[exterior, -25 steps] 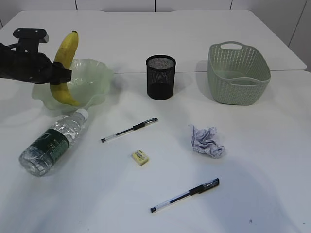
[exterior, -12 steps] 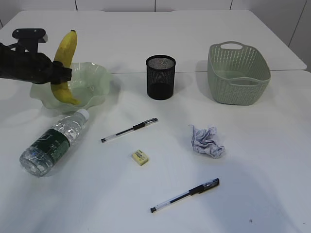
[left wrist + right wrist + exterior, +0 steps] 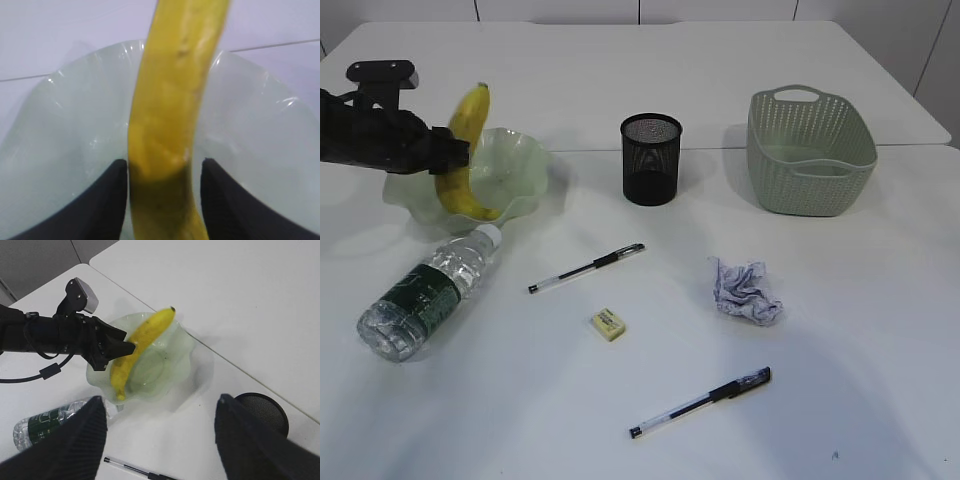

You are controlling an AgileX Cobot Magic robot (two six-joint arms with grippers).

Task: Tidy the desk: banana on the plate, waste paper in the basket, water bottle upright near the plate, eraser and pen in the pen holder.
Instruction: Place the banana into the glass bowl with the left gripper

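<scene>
The yellow banana point(image 3: 463, 150) stands tilted over the pale green plate point(image 3: 523, 165), its lower end down in the plate. My left gripper point(image 3: 451, 151) is at its middle with the jaws a little apart; in the left wrist view point(image 3: 164, 167) one finger touches the banana point(image 3: 170, 115) and a thin gap shows at the other. My right gripper point(image 3: 160, 405) is wide open and empty, high above the table. The water bottle point(image 3: 420, 290) lies on its side. Two pens point(image 3: 586, 268) point(image 3: 700, 402), the eraser point(image 3: 608, 324) and the crumpled paper point(image 3: 746, 290) lie on the table.
The black mesh pen holder point(image 3: 651, 158) stands at the back middle and the green basket point(image 3: 810, 150) at the back right. The right wrist view shows the plate point(image 3: 175, 360), the banana point(image 3: 137, 347), the left gripper point(image 3: 117, 347) and the bottle point(image 3: 45, 422).
The banana has tipped from near upright to leaning right and sunk lower into the plate. The left gripper stayed in place. The bottle has shifted slightly.
</scene>
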